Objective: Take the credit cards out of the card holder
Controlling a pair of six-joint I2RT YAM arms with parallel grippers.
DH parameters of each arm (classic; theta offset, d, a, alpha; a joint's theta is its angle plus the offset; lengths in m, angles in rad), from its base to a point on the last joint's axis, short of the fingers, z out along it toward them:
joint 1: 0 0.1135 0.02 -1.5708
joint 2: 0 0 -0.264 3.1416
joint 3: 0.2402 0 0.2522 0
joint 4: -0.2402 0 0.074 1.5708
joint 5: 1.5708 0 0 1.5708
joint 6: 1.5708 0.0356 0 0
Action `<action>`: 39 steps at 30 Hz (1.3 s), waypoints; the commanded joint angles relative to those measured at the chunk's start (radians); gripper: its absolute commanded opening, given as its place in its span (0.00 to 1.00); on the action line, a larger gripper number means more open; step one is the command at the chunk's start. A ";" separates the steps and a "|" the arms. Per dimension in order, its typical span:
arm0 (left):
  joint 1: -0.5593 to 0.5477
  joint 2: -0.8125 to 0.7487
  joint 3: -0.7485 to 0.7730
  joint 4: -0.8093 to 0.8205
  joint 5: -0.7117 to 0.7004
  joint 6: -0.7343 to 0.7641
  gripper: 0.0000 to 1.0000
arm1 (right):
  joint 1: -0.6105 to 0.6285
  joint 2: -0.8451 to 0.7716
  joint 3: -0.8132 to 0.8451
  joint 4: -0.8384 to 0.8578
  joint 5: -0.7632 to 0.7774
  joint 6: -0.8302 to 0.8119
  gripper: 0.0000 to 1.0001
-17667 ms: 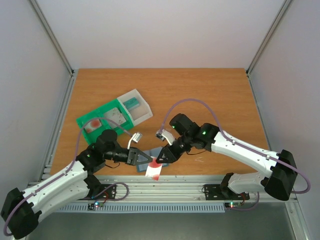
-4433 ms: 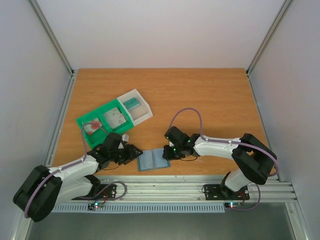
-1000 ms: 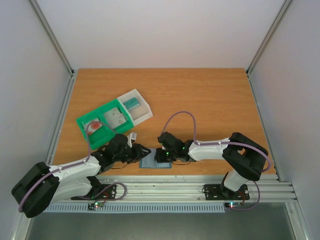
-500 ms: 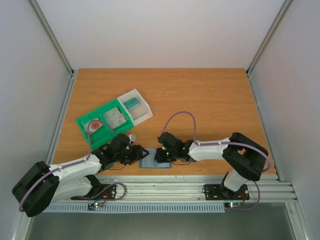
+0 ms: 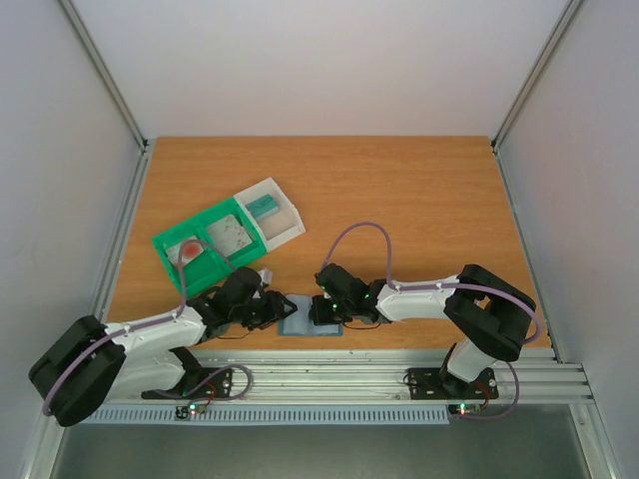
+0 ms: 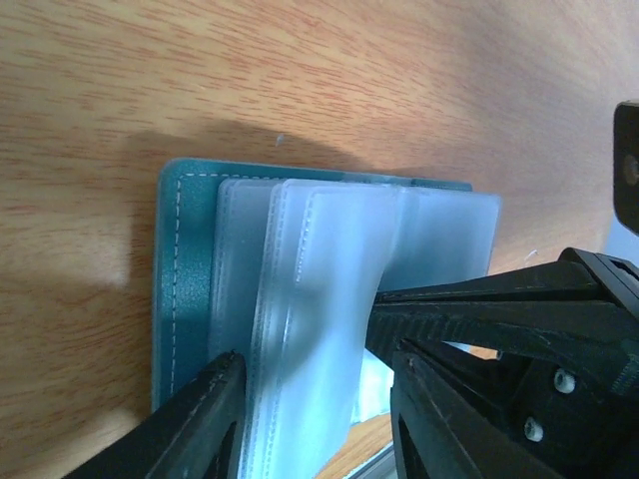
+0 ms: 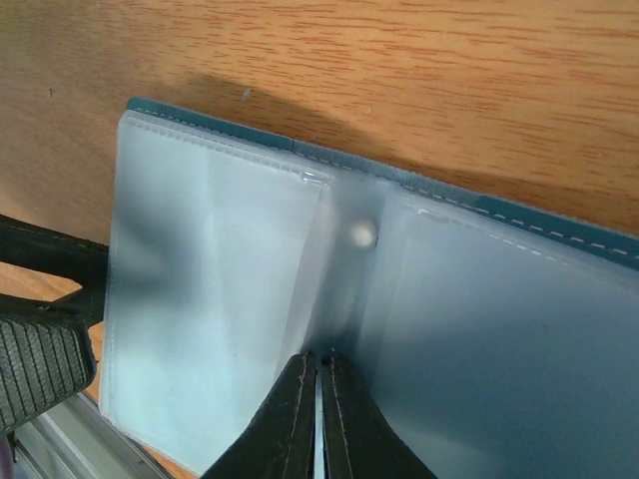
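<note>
L gripper closer, astride card holder

The flat slate-blue bifold card holder lies open at the tabletop's six o'clock edge, its frosted plastic sleeves showing. One whitish, red-marked credit card lies at nine o'clock in a green tray.

- A robotics lab test cell: a bare orange-brown wood-grain desk is boxed in by plain white panel walls behind it and on both sides.
- Silver aluminium frame struts rise from the desk's far corners.
- Two white-and-black jointed robot arms, left and right, are bolted to a ribbed aluminium rail along the desk's near edge.
</note>
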 commanded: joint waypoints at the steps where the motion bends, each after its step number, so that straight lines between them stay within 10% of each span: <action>1: -0.004 -0.021 0.017 0.058 0.016 -0.010 0.39 | 0.000 -0.001 -0.020 -0.024 0.035 -0.013 0.05; 6: -0.003 -0.066 0.025 0.030 0.014 -0.013 0.26 | 0.000 0.000 -0.018 -0.014 0.033 -0.011 0.04; 39: -0.084 0.076 0.065 0.227 0.076 -0.069 0.27 | 0.000 -0.106 -0.068 0.058 0.074 -0.009 0.13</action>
